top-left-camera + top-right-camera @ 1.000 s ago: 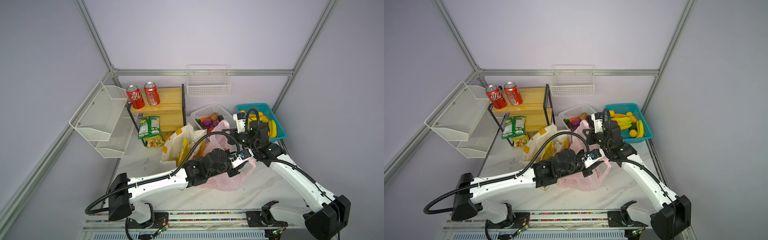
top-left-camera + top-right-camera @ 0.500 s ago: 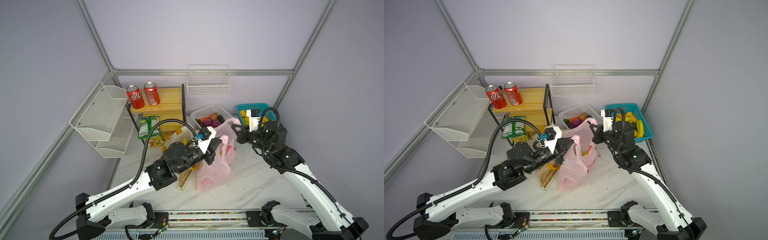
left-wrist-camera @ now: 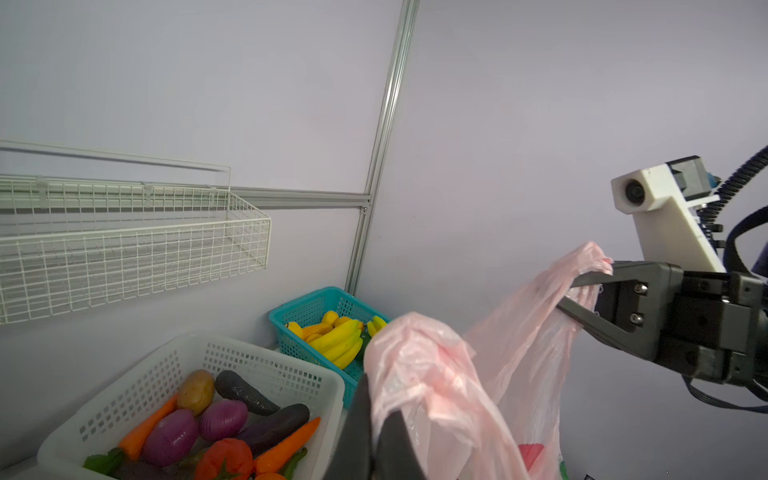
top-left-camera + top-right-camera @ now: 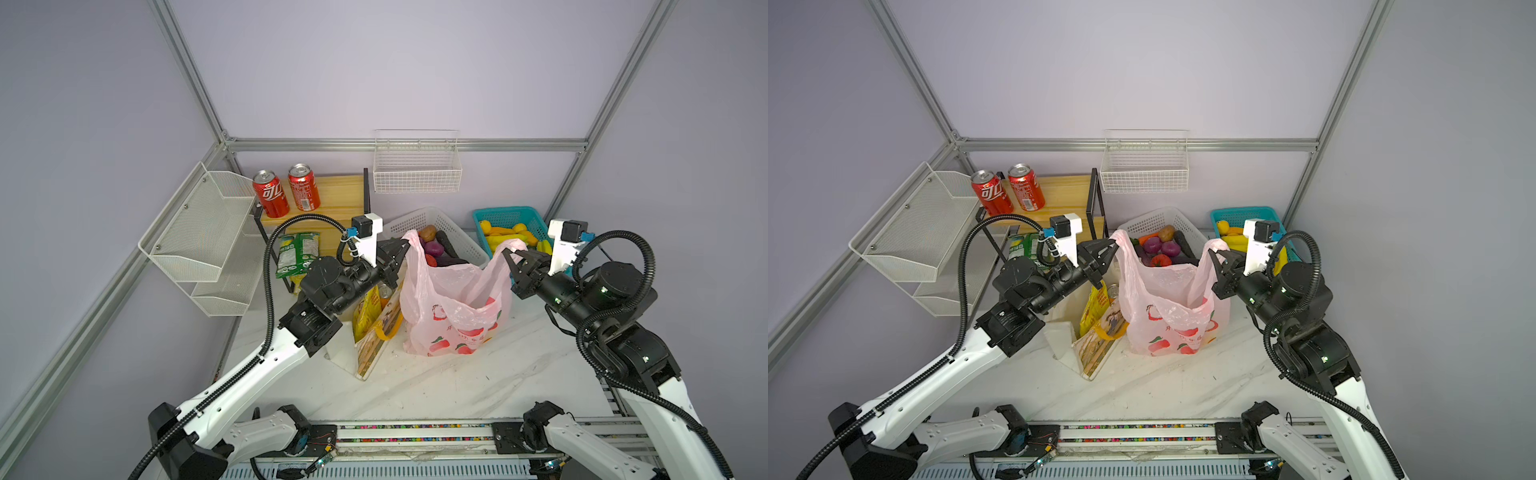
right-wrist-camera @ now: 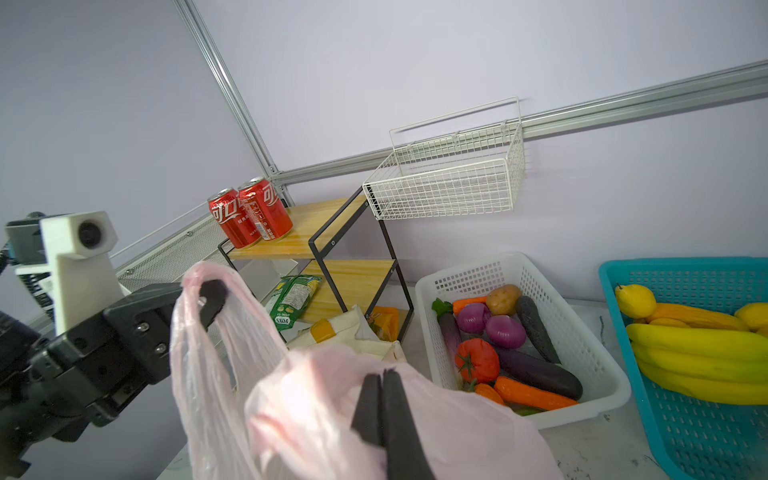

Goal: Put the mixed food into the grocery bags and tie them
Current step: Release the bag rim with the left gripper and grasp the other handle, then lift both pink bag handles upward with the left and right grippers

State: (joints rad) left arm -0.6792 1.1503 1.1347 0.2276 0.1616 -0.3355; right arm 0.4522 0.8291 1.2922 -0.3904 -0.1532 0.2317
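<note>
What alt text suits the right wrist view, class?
The left claw and right claw each pinch a handle of the pink plastic bag, held up between them. Beyond it sit a white basket of vegetables and red cola cans.

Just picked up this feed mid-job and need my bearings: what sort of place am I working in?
Probably a lab test cell staged as a grocery corner: a plain-walled aluminium frame, a white basket of vegetables, and red cola cans on a wooden shelf.
</note>
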